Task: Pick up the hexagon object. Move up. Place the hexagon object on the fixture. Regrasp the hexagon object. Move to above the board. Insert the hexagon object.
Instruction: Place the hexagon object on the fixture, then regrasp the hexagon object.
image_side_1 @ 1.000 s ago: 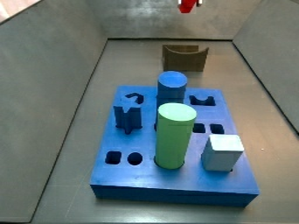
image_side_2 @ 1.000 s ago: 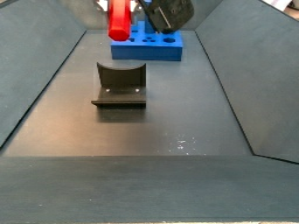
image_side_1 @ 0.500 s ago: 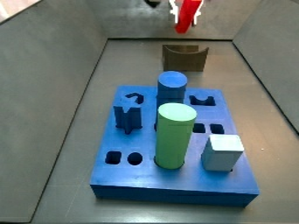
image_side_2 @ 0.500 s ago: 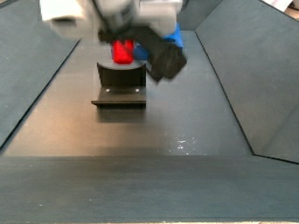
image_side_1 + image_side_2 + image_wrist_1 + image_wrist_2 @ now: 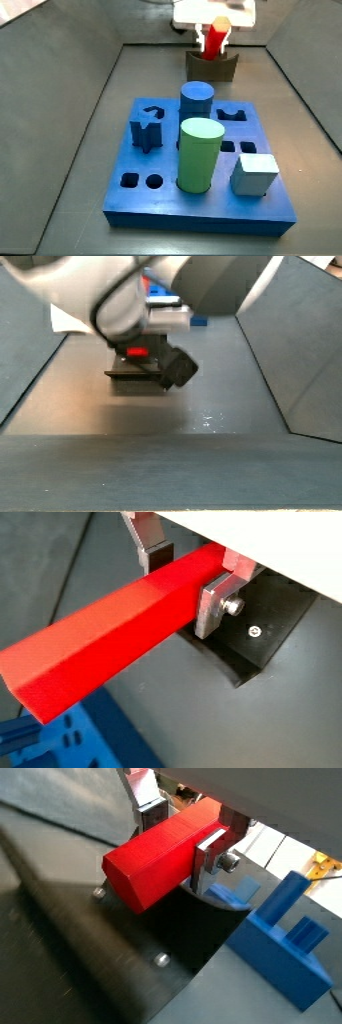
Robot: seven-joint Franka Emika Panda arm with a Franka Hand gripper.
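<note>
The gripper (image 5: 187, 574) is closed on the long bright red hexagon object (image 5: 114, 629), its silver fingers (image 5: 218, 600) pressing both sides, directly over the small dark olive-grey fixture (image 5: 211, 68) at the far end. Pickup and lift look finished; the placing seems in progress, though contact is unclear. Regrasp and insertion remain. The big blue board (image 5: 201, 208) lies nearer, with a tall light green cylinder (image 5: 199, 155) and a blue cylinder (image 5: 197, 101), close together.

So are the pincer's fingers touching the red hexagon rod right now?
Touching. Both wrist views show the pincer closed on the red hexagon rod, a silver finger pressed flat against its side, just above the fixture.
</note>
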